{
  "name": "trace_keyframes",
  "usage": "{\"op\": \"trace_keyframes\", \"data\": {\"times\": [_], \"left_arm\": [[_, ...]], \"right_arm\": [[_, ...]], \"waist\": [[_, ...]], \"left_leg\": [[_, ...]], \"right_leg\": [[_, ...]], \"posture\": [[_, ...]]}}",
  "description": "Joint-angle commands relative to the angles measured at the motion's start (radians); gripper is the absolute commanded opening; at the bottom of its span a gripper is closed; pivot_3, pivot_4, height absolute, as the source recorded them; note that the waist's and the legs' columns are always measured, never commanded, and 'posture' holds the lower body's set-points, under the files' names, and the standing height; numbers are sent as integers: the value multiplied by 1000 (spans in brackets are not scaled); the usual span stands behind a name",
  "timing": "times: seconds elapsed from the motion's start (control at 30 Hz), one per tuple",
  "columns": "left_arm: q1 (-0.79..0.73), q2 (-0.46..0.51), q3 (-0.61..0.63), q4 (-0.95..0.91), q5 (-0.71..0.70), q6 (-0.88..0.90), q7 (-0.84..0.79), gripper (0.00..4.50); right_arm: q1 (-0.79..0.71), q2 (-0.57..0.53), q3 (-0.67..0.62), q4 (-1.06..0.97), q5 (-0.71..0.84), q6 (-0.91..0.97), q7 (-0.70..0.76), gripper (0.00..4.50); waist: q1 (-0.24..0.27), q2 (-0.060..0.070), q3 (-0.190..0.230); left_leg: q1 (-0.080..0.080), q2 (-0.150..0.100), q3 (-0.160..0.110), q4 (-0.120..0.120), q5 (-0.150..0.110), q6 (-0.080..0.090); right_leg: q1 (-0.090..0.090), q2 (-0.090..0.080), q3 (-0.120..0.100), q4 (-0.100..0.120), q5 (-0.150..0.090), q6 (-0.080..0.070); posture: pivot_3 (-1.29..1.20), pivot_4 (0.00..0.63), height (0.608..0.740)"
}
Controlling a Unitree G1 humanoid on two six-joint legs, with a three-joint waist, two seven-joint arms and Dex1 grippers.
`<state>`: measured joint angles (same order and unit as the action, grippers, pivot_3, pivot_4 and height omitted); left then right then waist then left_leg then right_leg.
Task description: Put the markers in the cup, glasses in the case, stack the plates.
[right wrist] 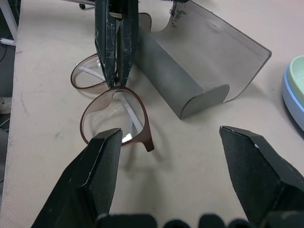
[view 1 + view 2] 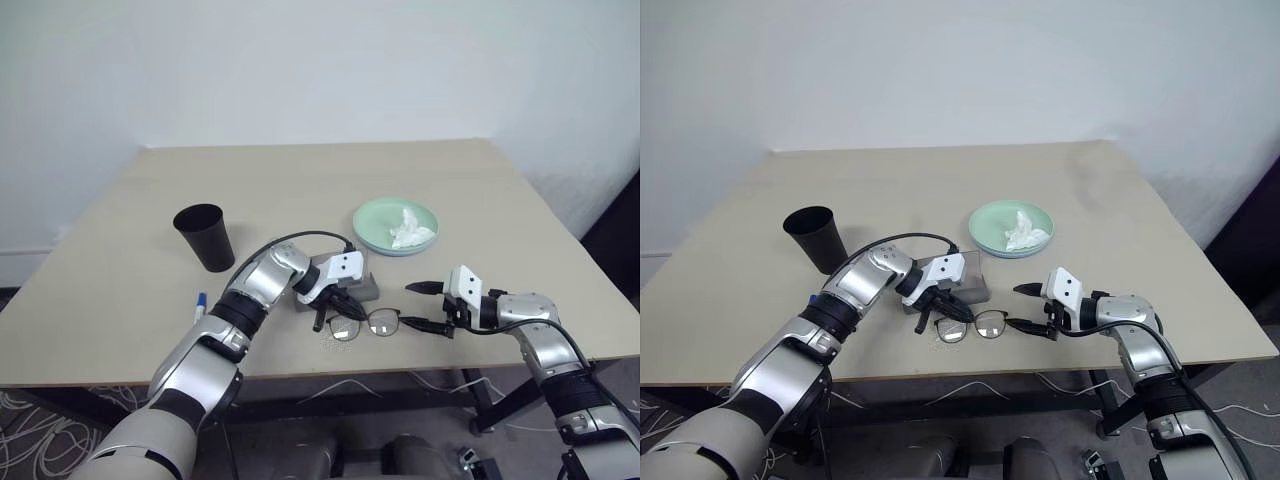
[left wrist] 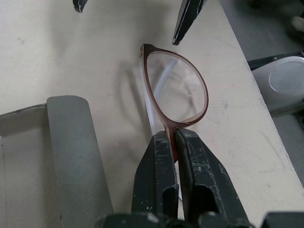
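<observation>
A beige table (image 2: 300,190) holds everything. Near the middle of its front edge are the glasses (image 2: 364,324), a thin brown-framed pair with clear lenses, held just above the tabletop. The left gripper (image 3: 176,137) reaches down to them from the left, and its two black fingers are pressed together on the bridge of the frame, between the two lenses, so it has hold of the glasses. The right gripper (image 2: 428,306) sits just beside the glasses on their right, pointing toward them. Its fingers stand wide apart and grip nothing; in the right wrist view one finger is close to the nearer lens, but whether it touches cannot be told.

Just behind the glasses, touching or nearly touching the left gripper's body, is the case (image 1: 190,80), a grey box lying open with its lid tipped back.

Toward the table's left side stands the cup (image 2: 205,236), black, upright, well apart from both grippers. A marker (image 2: 199,305) with a blue cap lies near the front left edge, beside the left arm.

Right of centre are the plates (image 2: 372,219), the mint green one stacked on the light blue one, with a crumpled white tissue (image 2: 410,229) on top.
</observation>
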<state>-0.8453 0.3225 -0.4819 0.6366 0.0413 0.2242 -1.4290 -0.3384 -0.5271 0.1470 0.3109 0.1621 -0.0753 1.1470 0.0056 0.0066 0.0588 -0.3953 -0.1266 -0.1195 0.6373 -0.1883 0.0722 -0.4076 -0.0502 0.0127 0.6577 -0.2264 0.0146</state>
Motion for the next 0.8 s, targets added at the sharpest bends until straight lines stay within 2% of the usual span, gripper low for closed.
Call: {"op": "trace_keyframes", "data": {"times": [0.03,0.5,0.63,0.8], "left_arm": [[-8,18,20,-55,-9,-4,-16,40],[-65,97,97,-218,-74,19,-36,40],[-113,107,112,-168,-41,-23,21,40],[-193,121,98,-10,43,-111,133,40]], "right_arm": [[-17,1,-9,-6,1,-19,-10,3560],[-62,-8,-24,88,-15,-55,-20,3560],[-69,-9,-23,93,-8,-57,-8,3560],[-59,-2,-13,72,-7,-55,-2,3560]], "waist": [[0,0,0],[-1,0,0],[0,0,0],[1,0,0]], "left_leg": [[0,0,0,0,0,0],[0,0,0,0,0,0],[0,0,0,0,0,0],[0,0,0,0,0,0]], "right_leg": [[0,0,0,0,0,0],[-1,0,0,0,0,0],[-1,0,0,0,0,0],[-1,0,0,0,0,0]], "posture": [[0,0,736],[0,0,736],[0,0,736],[0,0,736]]}}
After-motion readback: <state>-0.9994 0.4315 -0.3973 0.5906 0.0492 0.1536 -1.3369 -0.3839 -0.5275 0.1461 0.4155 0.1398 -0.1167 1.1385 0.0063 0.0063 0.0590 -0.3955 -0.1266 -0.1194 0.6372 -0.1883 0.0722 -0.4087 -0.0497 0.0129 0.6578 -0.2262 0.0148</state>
